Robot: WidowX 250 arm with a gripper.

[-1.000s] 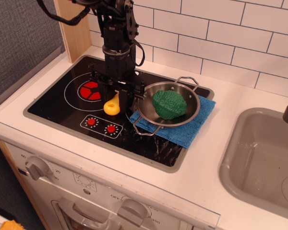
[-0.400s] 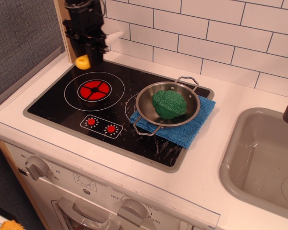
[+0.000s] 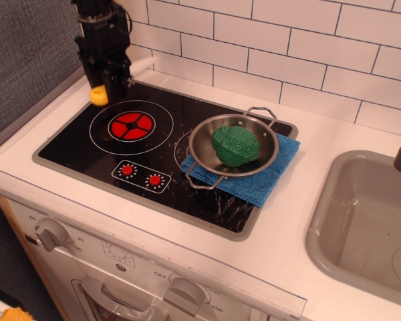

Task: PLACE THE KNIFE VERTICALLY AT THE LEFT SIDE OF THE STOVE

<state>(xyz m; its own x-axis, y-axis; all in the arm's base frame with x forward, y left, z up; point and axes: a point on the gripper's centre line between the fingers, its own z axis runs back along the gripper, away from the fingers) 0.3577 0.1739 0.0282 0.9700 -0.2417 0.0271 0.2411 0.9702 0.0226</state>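
The knife shows its yellow-orange handle end (image 3: 98, 95) and its white blade (image 3: 144, 64) sticking out on either side of my gripper (image 3: 109, 81). The gripper is shut on the knife and holds it just above the far left corner of the stove (image 3: 73, 150). The knife is tilted, handle down to the left and blade up to the right. The stove is a glossy black cooktop with a grey rim, a red burner (image 3: 131, 125) and two red dial marks (image 3: 140, 174). The middle of the knife is hidden by the fingers.
A steel pan (image 3: 260, 160) holding a green lump (image 3: 234, 144) sits on a blue cloth (image 3: 271, 180) on the stove's right half. A grey sink (image 3: 367, 221) lies to the right. A tiled wall runs behind. Oven knobs (image 3: 50, 233) are below the front edge.
The gripper lifted the knife from the stove's middle beside the pan, carried it to the far left corner, and has since moved a little left and down.
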